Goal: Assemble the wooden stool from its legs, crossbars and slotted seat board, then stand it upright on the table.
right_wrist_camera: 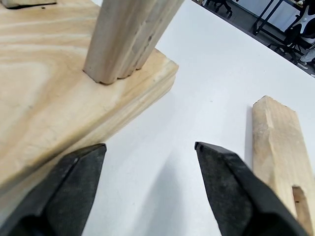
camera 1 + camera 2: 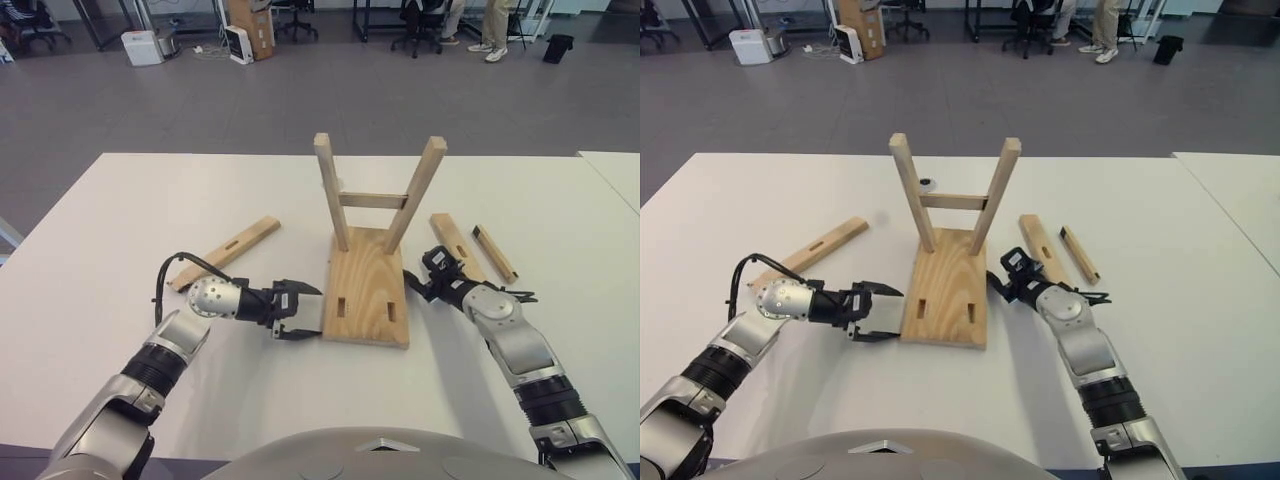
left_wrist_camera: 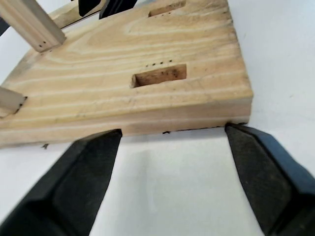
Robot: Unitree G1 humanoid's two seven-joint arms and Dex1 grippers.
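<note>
The slotted seat board (image 2: 367,285) lies flat on the white table (image 2: 100,290). Two legs (image 2: 330,190) rise from its far end, leaning outward and joined by a crossbar (image 2: 372,200). Two empty slots (image 3: 160,75) sit at its near end. My left gripper (image 2: 298,312) is open at the board's near left edge, both fingertips just reaching that edge. At the board's right edge, beside the right standing leg (image 1: 128,34), my right gripper (image 2: 415,283) stands open. One loose leg (image 2: 225,252) lies to the left; another loose leg (image 2: 452,243) and a short crossbar (image 2: 495,253) lie to the right.
A second white table (image 2: 615,170) adjoins at the far right. Beyond the table's far edge there is grey floor with office chairs (image 2: 420,25) and boxes (image 2: 143,47). Bare table top spreads in front of the board and along the left side.
</note>
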